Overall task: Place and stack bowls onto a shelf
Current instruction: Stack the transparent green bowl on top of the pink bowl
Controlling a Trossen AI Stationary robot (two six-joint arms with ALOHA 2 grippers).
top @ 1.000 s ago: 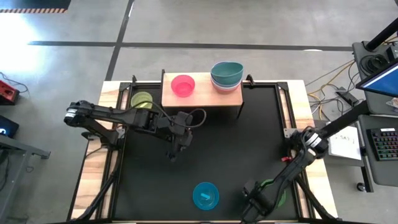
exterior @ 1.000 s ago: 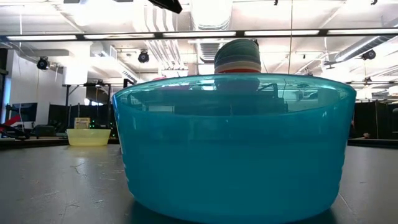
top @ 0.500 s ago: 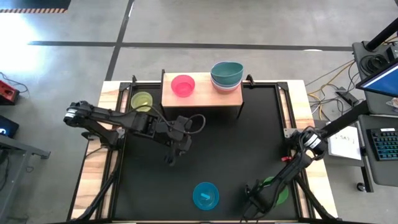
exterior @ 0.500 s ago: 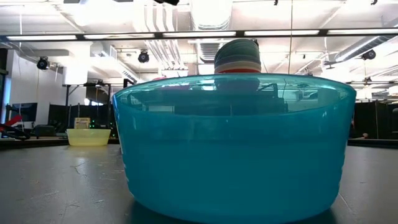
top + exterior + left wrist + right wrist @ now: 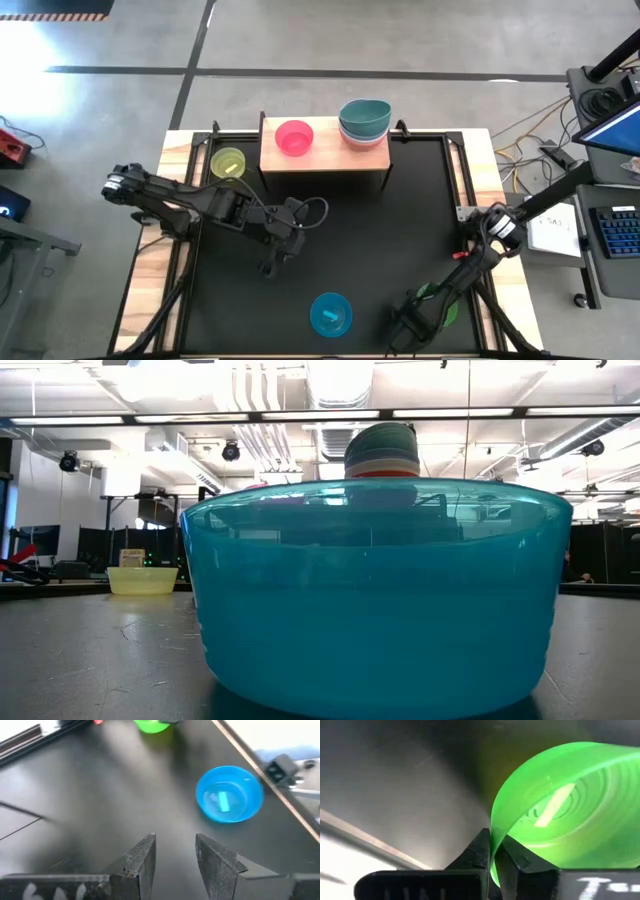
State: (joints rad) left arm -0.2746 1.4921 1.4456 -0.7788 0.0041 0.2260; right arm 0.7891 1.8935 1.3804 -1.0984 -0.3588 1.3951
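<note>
The left gripper (image 5: pixel 270 266), fingers apart and empty, has swung away from the shelf (image 5: pixel 322 158) toward the blue bowl (image 5: pixel 330 314) near the table's front edge, likely its next pick. The right gripper (image 5: pixel 408 330) stays pinched on the green bowl's (image 5: pixel 560 815) rim at the front right corner. A pink bowl (image 5: pixel 293 136) and a stack of bowls (image 5: pixel 364 122) already sit on the shelf; a yellow-green bowl (image 5: pixel 228 162) waits beside it
</note>
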